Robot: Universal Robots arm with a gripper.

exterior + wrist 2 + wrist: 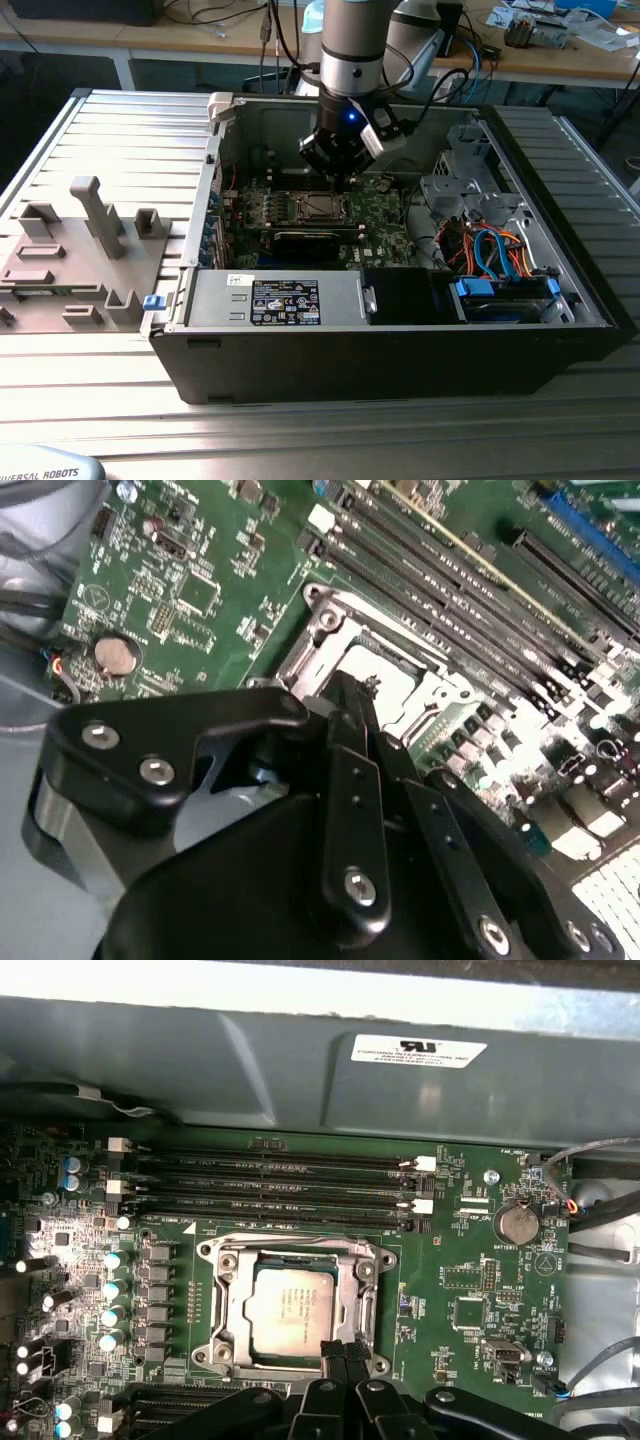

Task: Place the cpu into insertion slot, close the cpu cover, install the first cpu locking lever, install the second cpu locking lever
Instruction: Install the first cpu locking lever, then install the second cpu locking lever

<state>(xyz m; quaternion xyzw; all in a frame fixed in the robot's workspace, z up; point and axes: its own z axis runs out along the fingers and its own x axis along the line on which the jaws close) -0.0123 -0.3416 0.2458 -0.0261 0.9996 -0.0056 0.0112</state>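
Note:
The cpu (pixel 290 1310) is a silvery square lying flat in the insertion slot (pixel 225 1300) on the green motherboard. A metal frame lies flat around its edges. My gripper (pixel 342 1352) is shut, with nothing visible between its black fingers. Its tips are at the rim of the slot, beside one edge of the cpu. In the second wrist view the gripper (pixel 352 705) points at the cpu (pixel 385 672) and the slot's rim (pixel 320 620). In the exterior view the gripper (pixel 345 182) hangs inside the open computer case, just above the insertion slot (pixel 300 210).
Long black memory slots (pixel 270 1175) run along one side of the socket, and a coin battery (pixel 518 1223) sits nearby. The grey case wall (pixel 300 1070) is close behind. Coloured cables (pixel 490 245) and a power supply (pixel 280 300) sit in the right part of the case in the exterior view. A grey fixture tray (pixel 80 250) lies at the exterior view's left.

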